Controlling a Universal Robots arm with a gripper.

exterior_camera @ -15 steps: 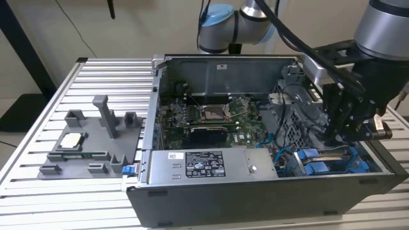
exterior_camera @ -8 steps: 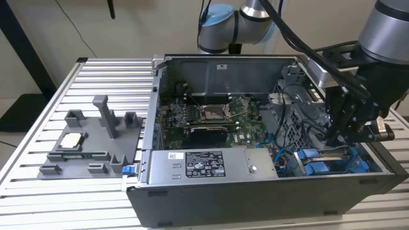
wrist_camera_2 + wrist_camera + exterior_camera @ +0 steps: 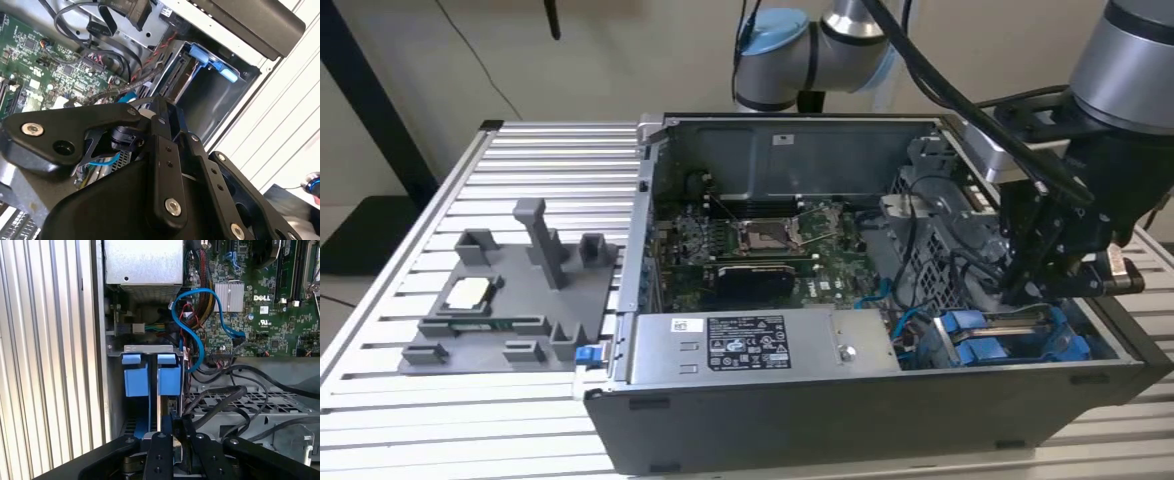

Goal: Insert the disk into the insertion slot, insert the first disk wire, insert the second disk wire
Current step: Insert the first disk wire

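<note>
Fingers (image 3: 161, 447) first: they're drawn close together with barely a sliver between them in both wrist views, and honestly I can't tell whether anything's pinched in there. So my gripper (image 3: 1034, 290) hangs inside the open computer case (image 3: 854, 430), over the near corner at the exterior view's right. The disk (image 3: 967, 345) is down in the insertion slot (image 3: 172, 70), standing on edge, with its bright blue carrier tabs showing at the mouth of the bay, just ahead of my fingertips. A blue cable (image 3: 187, 325) loops over from the motherboard (image 3: 270, 325) toward the bay, and a bunch of black cables (image 3: 225, 395) lies across the perforated metal beside me. The grey power-supply box (image 3: 734, 345) sits just beside the slot, on the exterior view's left of it. Outside the case, the grey fixture tray (image 3: 494, 300) rests on the slatted table (image 3: 400, 400), well apart from me.
</note>
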